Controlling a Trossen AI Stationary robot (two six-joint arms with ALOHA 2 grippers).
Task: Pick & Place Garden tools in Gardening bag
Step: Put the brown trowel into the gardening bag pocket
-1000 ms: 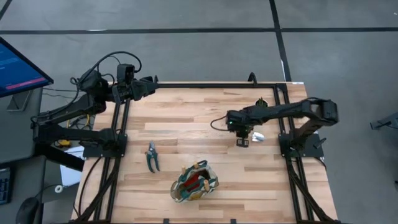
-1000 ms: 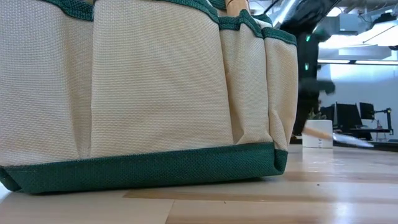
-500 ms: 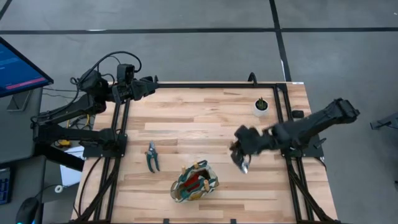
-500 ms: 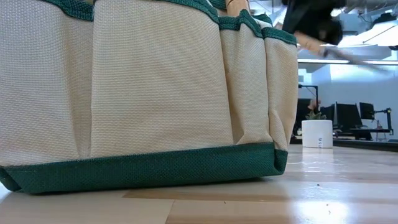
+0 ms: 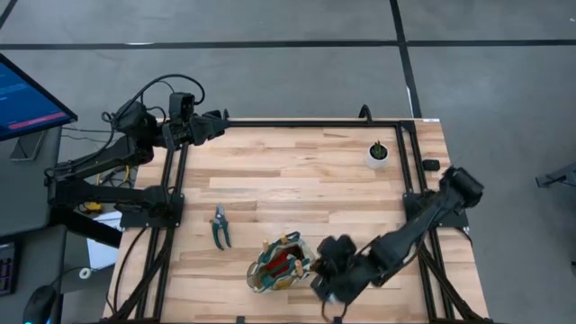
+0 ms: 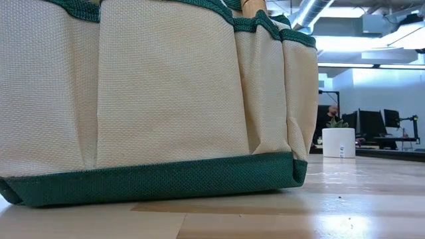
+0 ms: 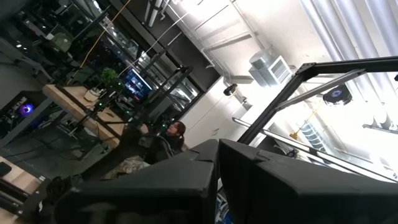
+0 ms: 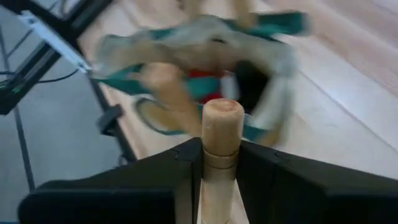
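right arm at the gardening bag, one wooden-handled tool clamped in its fingers.
right gripper (image 5: 328,274): arm stretched low across the table's near right part, tip just beside the gardening bag (image 5: 281,263); fingers closed narrowly on a wooden-handled tool (image 8: 221,149), its blade hidden. left gripper (image 5: 219,120): fingers fully closed, empty, parked at the far left corner. count: one bag, near edge; one pruning shears (image 5: 220,225), left of the bag; one white pot (image 5: 378,154), far right; one tool held.
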